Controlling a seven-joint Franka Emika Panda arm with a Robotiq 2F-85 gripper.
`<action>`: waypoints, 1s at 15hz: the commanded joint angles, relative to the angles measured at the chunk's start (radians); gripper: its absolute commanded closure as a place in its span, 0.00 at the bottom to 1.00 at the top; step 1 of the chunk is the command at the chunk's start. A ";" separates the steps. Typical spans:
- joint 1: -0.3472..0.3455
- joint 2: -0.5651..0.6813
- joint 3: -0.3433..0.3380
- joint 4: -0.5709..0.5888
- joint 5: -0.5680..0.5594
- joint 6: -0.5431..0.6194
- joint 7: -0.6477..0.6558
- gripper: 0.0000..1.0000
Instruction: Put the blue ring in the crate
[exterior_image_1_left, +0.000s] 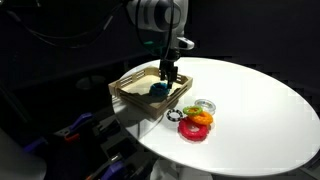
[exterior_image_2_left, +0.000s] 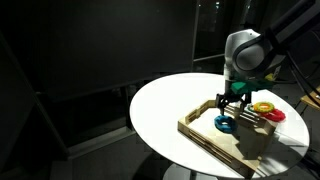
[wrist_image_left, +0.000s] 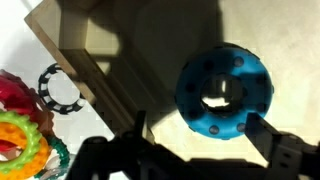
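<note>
Already the blue ring (wrist_image_left: 222, 92) lies in the crate (wrist_image_left: 85, 65) (flat); pincer (wrist_image_left: 196, 128) spread wide.

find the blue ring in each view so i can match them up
In an exterior view: the blue ring lies just left of centre, inside the crate.
In an exterior view: it lies low and right of centre, inside the crate.
Wrist view: it is large, right of centre.
Shared landmark: the crate's wooden wall.

2 distant exterior views share the crate (exterior_image_1_left: 132, 98); wrist view looks down closely.
</note>
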 joint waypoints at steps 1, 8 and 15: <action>-0.019 -0.063 -0.011 -0.004 -0.007 -0.055 -0.074 0.00; -0.080 -0.190 -0.011 -0.016 -0.032 -0.192 -0.303 0.00; -0.127 -0.313 -0.018 -0.006 -0.091 -0.362 -0.393 0.00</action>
